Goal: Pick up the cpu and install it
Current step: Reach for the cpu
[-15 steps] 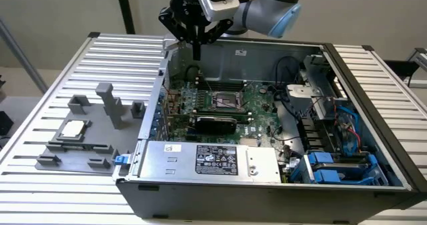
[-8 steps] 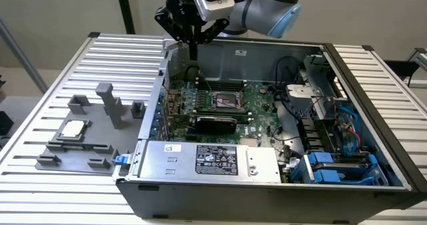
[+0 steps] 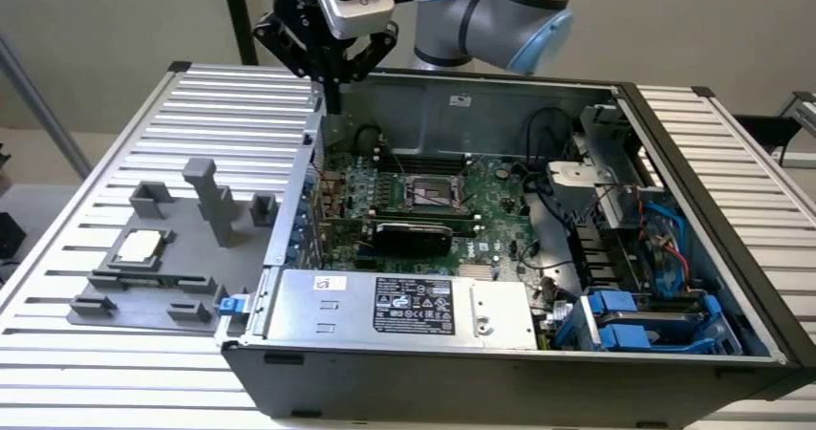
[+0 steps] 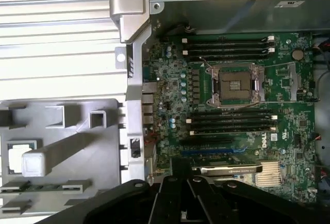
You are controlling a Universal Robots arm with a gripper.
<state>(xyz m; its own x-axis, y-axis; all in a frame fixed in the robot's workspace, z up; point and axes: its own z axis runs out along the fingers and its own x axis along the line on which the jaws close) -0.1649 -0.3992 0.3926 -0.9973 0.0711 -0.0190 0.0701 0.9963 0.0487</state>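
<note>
The cpu (image 3: pixel 138 247), a small silver square chip, lies flat in a holder on the grey fixture plate (image 3: pixel 191 287) at the exterior view's left. In the wrist view the cpu (image 4: pixel 14 154) is partly hidden behind a grey post. My gripper (image 3: pixel 334 96) hangs high over the back left corner of the open computer case, fingers pointing down, shut and holding nothing. It is far from the cpu. The empty motherboard socket (image 3: pixel 434 193) sits in the middle of the green board, with its metal frame open. In the wrist view, the gripper (image 4: pixel 180 198) is dark, and the socket (image 4: pixel 234 84) is seen from above.
The case wall (image 3: pixel 310 153) stands between the fixture and the motherboard. Grey posts (image 3: pixel 210 201) rise from the fixture plate near the cpu. A power supply (image 3: pixel 396 301), cables and blue drive bays (image 3: pixel 651 320) fill the case's front and right. Everything rests on a ribbed aluminium table (image 3: pixel 229 105).
</note>
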